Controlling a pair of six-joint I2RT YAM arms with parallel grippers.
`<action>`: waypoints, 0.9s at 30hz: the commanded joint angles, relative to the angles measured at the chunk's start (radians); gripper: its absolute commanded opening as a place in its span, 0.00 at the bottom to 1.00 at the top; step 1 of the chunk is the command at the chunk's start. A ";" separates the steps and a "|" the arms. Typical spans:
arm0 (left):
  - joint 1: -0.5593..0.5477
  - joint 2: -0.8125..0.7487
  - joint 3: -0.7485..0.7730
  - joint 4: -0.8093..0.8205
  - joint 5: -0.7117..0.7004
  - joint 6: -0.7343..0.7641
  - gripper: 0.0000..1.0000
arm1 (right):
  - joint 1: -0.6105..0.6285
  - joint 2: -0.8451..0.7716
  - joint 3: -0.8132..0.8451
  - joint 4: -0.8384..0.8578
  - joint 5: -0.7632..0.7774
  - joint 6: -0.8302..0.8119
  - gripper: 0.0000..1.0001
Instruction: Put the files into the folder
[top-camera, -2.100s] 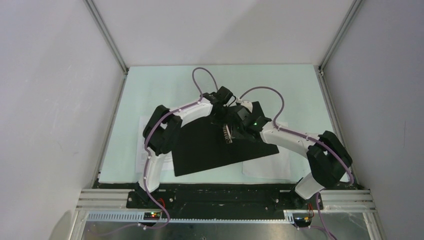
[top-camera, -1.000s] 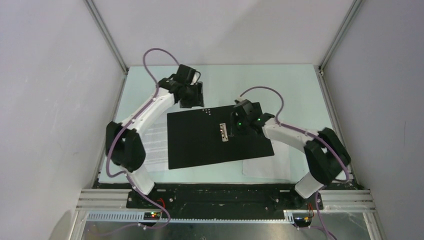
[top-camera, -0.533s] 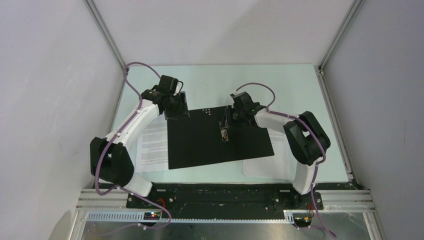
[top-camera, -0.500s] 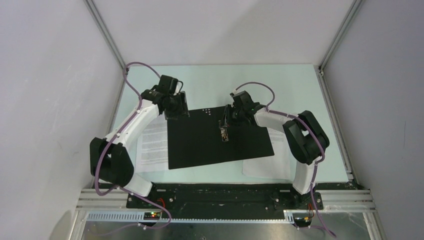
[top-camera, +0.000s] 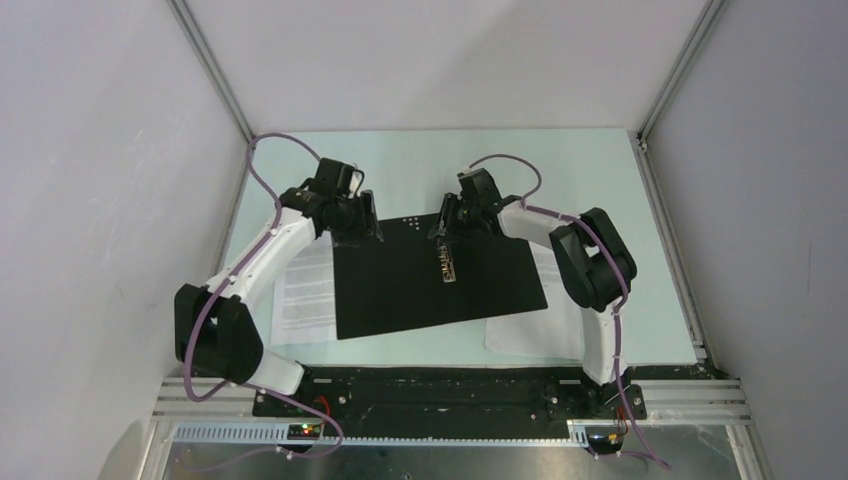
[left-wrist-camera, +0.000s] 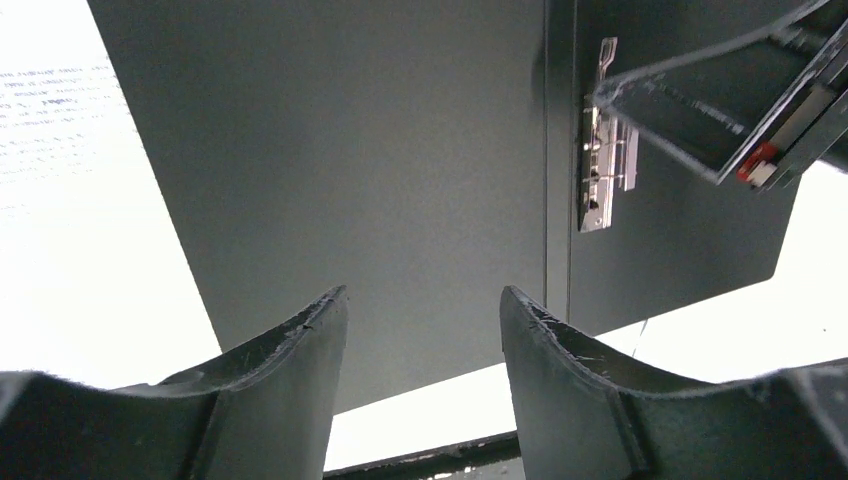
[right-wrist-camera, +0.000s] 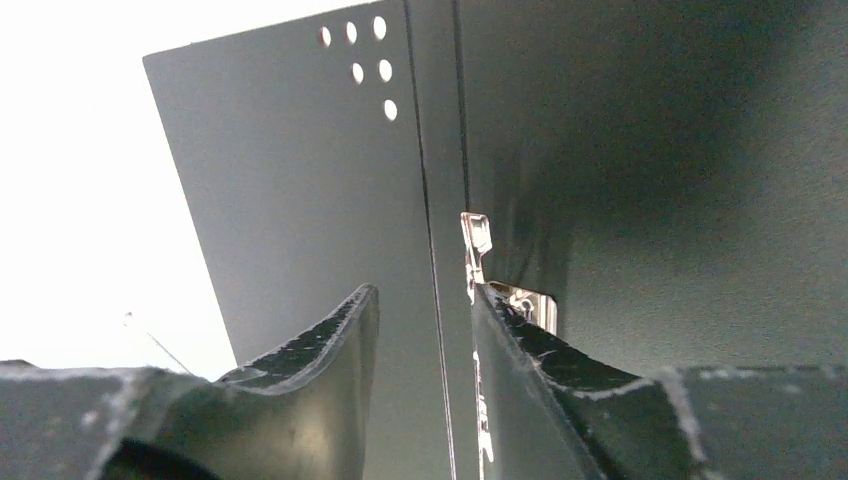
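The folder (top-camera: 400, 290) lies open and flat in the middle of the table, black inside up, with a metal clip (top-camera: 445, 265) along its spine. Files show as white printed sheets at its left (top-camera: 300, 290) and right (top-camera: 530, 335), partly under it. My left gripper (top-camera: 362, 232) hovers at the folder's far left corner. In the left wrist view it (left-wrist-camera: 420, 300) is open over the black folder (left-wrist-camera: 380, 150). My right gripper (top-camera: 443, 225) hangs over the far end of the clip. In the right wrist view it (right-wrist-camera: 422, 295) is open, holding nothing, straddling the spine crease beside the clip (right-wrist-camera: 480, 240).
Pale green table top (top-camera: 580, 170) inside grey walls with aluminium corner posts. A group of small punched holes (right-wrist-camera: 365, 55) marks the folder's far left part. A black strip (top-camera: 450, 375) runs along the near table edge by the arm bases.
The left gripper has drawn back and up from near the clip to the folder's far left corner. The right gripper has slid toward the clip's far end, and its jaws have spread wider.
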 joint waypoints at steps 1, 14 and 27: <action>-0.039 -0.045 -0.024 0.053 0.056 0.002 0.64 | -0.033 -0.095 0.038 -0.072 0.064 0.000 0.47; -0.497 -0.046 -0.356 0.520 0.117 -0.434 0.69 | -0.282 -0.831 -0.590 -0.241 0.297 0.085 0.75; -0.840 0.187 -0.441 0.952 0.043 -0.928 0.61 | -0.542 -1.157 -0.888 -0.371 0.262 0.084 0.80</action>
